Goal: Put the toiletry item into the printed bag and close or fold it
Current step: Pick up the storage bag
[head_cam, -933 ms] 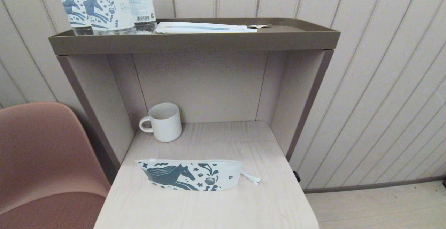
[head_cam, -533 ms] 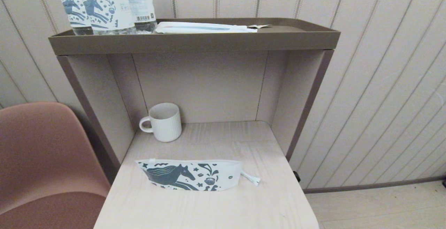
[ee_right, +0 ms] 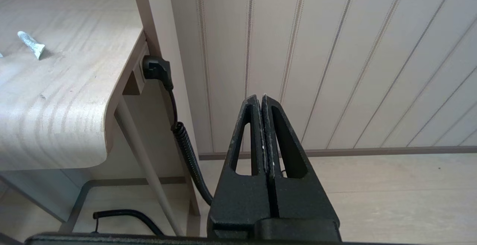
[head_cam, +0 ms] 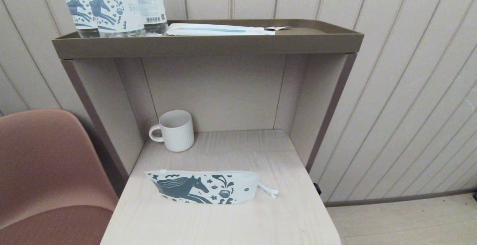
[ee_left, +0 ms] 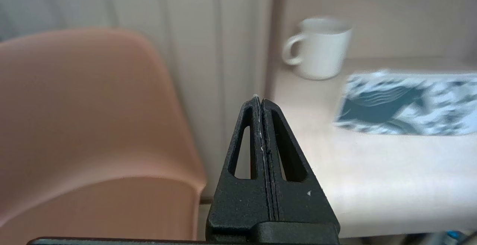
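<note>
The printed bag (head_cam: 203, 187) lies flat on the pale wooden desk (head_cam: 223, 222), zip edge towards the back, horse print up. The toiletry item (head_cam: 268, 191), a thin white stick with a flared end, lies at the bag's right end; I cannot tell if they touch. My left gripper (ee_left: 259, 99) is shut and empty, low beside the desk's left edge, with the bag (ee_left: 406, 105) ahead to its right. My right gripper (ee_right: 260, 97) is shut and empty, off the desk's right side, with the stick (ee_right: 31, 44) far off on the desktop. Neither gripper shows in the head view.
A white ribbed mug (head_cam: 175, 130) stands at the back left of the desk. The brown upper shelf (head_cam: 208, 45) carries horse-label bottles (head_cam: 111, 6) and a long white packet with a blue stripe (head_cam: 220, 30). A pink chair (head_cam: 44, 174) stands left; a black coiled cable (ee_right: 182, 140) hangs at the desk's right.
</note>
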### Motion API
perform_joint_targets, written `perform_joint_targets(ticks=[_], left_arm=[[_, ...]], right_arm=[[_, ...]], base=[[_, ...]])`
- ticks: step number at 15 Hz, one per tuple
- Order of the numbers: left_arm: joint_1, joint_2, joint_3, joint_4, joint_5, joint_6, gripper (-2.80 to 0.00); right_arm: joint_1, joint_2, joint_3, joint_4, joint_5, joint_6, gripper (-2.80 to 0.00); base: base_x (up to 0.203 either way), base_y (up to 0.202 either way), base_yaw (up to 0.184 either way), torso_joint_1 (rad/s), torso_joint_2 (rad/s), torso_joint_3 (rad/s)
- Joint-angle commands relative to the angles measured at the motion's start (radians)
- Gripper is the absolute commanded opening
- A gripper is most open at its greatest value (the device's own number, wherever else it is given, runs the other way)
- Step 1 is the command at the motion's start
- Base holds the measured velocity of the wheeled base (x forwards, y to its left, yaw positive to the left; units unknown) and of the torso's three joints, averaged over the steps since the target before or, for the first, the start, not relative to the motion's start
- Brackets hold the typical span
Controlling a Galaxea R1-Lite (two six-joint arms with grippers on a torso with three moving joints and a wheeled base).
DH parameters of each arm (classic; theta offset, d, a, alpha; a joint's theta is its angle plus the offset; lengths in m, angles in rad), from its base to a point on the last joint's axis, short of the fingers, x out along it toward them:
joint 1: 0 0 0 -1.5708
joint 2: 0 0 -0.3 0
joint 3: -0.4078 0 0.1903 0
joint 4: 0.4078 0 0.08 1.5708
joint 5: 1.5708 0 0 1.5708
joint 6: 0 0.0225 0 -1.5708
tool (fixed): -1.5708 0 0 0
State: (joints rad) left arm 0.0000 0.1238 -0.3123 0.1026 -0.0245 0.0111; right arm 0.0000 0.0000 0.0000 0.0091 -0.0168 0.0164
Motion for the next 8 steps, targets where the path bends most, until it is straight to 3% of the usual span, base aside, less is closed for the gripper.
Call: perform_joint_targets(ticks=[1, 2, 7, 8], left_arm=[[0.000, 0.123, -0.064, 0.005, -0.038, 0.001, -2.80], [-0.001, 0.176, -0.080, 0.009, -0.109, 0.000, -2.80], [-0.002, 0.395, -0.064, 0.014, -0.626, -0.033, -2.80], [-0.002, 0.404, -0.053, 0.013, -0.686, -0.043, -2.80]], right_arm=[[0.000, 0.000, 0.000, 0.000, 0.000, 0.000, -2.80], [0.000, 0.000, 0.000, 0.000, 0.000, 0.000, -2.80], [0.000, 0.000, 0.000, -0.001, 0.001, -0.008, -2.80], [0.000, 0.000, 0.000, -0.001, 0.001, -0.009, -2.80]], base=[[0.000, 0.000, 0.000, 0.000, 0.00, 0.000], [0.000, 0.000, 0.000, 0.000, 0.00, 0.000], [0.000, 0.000, 0.000, 0.000, 0.00, 0.000], [0.000, 0.000, 0.000, 0.000, 0.00, 0.000]])
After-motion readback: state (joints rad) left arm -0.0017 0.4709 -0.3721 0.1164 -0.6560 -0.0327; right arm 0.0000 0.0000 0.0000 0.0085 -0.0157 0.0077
